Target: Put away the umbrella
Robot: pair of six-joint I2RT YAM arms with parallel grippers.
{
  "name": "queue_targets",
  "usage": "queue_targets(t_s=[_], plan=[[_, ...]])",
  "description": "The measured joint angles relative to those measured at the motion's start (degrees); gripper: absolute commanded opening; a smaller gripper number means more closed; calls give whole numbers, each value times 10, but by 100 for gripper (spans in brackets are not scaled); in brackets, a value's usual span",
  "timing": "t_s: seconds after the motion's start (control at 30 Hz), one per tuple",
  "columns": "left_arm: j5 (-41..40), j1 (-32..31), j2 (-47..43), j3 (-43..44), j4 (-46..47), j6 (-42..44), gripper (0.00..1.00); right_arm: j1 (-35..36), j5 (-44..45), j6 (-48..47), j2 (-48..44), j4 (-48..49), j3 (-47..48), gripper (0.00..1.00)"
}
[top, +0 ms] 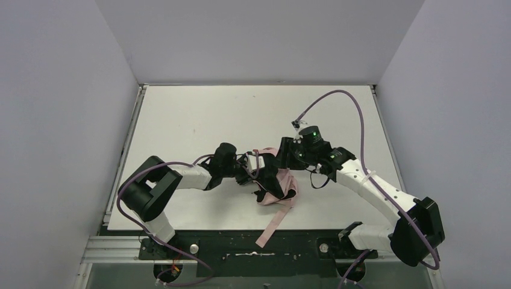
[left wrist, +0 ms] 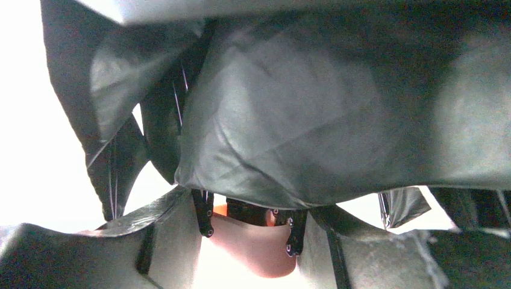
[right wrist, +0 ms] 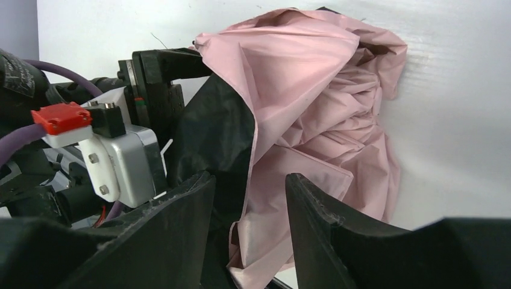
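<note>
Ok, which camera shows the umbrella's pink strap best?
Top external: the strap trails off the table's near edge. Left wrist shows mostly black canopy lining; right wrist shows crumpled pink canopy, no strap.

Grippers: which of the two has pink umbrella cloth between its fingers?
The left gripper: pink umbrella cloth is between its fingers. The right gripper is still empty.

umbrella (top: 278,188) | collapsed, crumpled; pink outside, black inside | near table (top: 181,120) front edge | strap (top: 272,224) trailing past it
</note>
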Motion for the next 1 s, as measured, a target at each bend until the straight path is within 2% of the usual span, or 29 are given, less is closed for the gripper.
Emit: queue_targets(t_s=[0.23, 0.4, 0.5, 0.83, 1.0], plan=[[0, 0, 0, 0, 0, 2, 0, 0, -45, 23, 0, 67, -37, 46], [0, 0, 0, 0, 0, 3, 0, 0, -79, 23, 0, 100, -38, 54], [0, 0, 0, 0, -1, 5, 0, -3, -90, 19, -5, 107, -48, 55], [-3, 0, 0, 0, -1, 7, 0, -3, -153, 21, -13, 117, -86, 42], [-5, 0, 0, 0, -1, 7, 0, 0, -174, 31, -14, 135, -98, 42]])
